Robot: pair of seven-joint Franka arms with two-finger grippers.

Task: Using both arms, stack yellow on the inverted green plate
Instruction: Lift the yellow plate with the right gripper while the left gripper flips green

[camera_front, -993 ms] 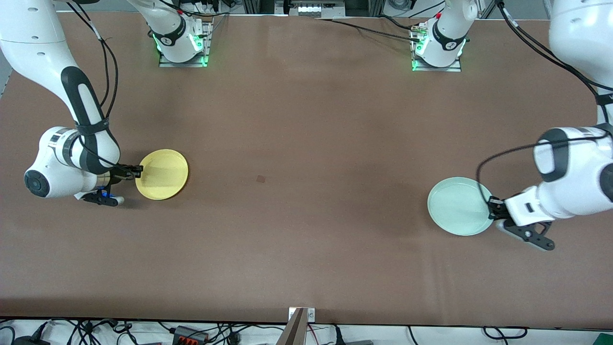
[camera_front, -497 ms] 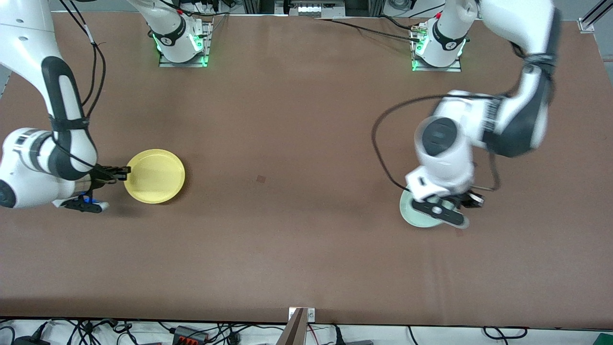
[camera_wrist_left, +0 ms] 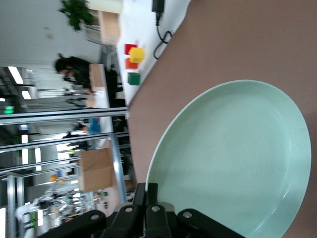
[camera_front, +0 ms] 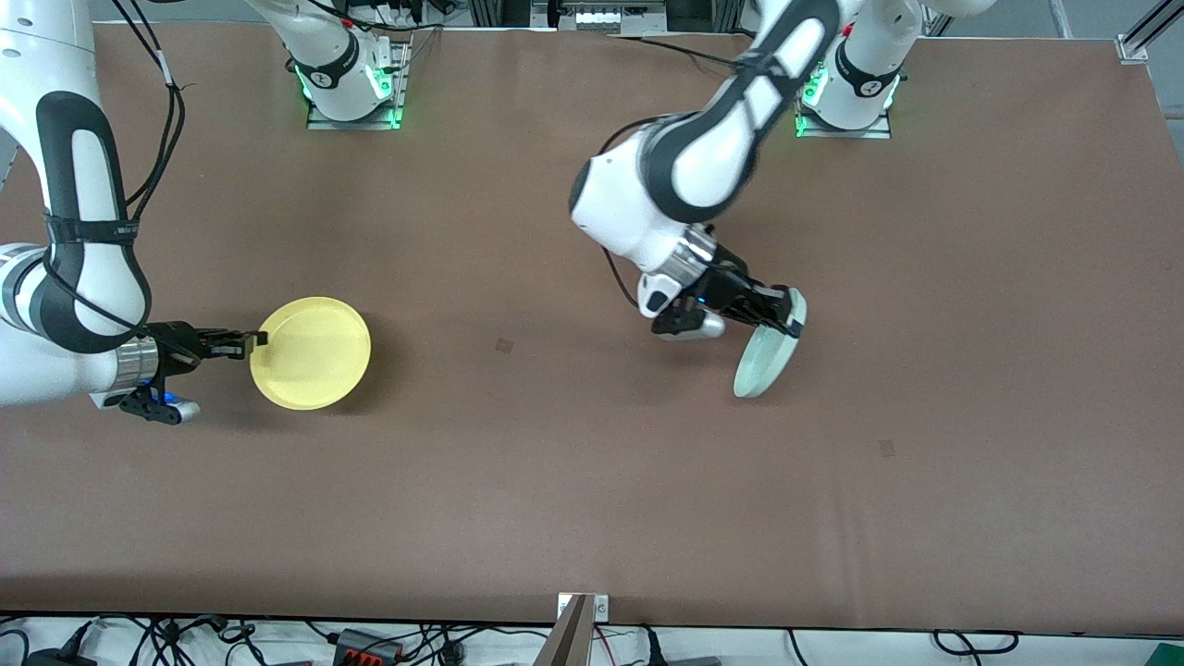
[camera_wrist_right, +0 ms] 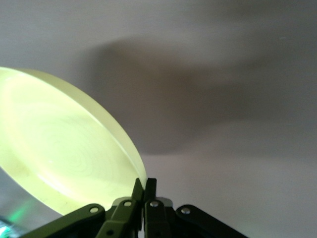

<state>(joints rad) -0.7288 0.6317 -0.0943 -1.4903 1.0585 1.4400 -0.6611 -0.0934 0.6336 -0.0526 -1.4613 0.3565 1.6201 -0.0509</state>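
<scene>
Front view: left end effector (camera_front: 788,316), clamped on the green plate (camera_front: 768,356), tilts it edge-down over mid-counter (camera_front: 592,462); right end effector (camera_front: 248,341) grips yellow (camera_front: 312,353) level, well apart.

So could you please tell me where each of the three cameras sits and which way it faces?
Front view: high across the table, facing both arms' bases; shows both arms, yellow plate and tilted green plate.
Left wrist view: on the left arm, over its shut left claw, facing the green plate.
Right wrist view: on the right arm, over the right claw pinching the yellow plate.
Shared: each plate.
</scene>
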